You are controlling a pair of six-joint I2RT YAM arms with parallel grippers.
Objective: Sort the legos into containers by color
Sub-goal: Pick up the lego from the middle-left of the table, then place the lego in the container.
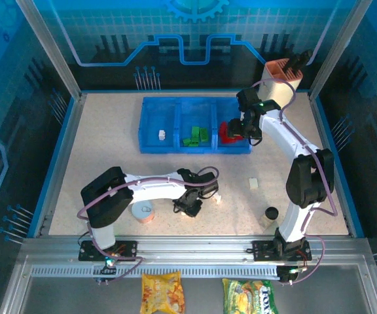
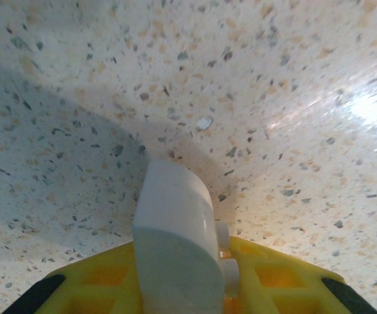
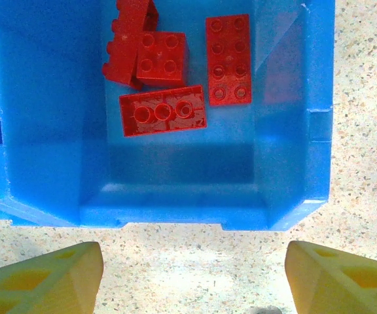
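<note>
speckled table (image 2: 254, 78) faces the left hand (image 2: 185, 271) pinching a white lego (image 2: 175, 222), long axis pointing at it.

Left arm lies low, left gripper (image 1: 190, 204) clamped on a white lego (image 2: 173, 242); right arm reaches far, right gripper (image 1: 235, 131) spread wide.

Speckled table (image 1: 103, 150), blue tray (image 1: 175, 150), cream brick (image 1: 253, 184), can (image 1: 143, 211)

legos (image 3: 163, 111) in tray (image 3: 175, 212), can (image 1: 143, 211) nearer front
</note>
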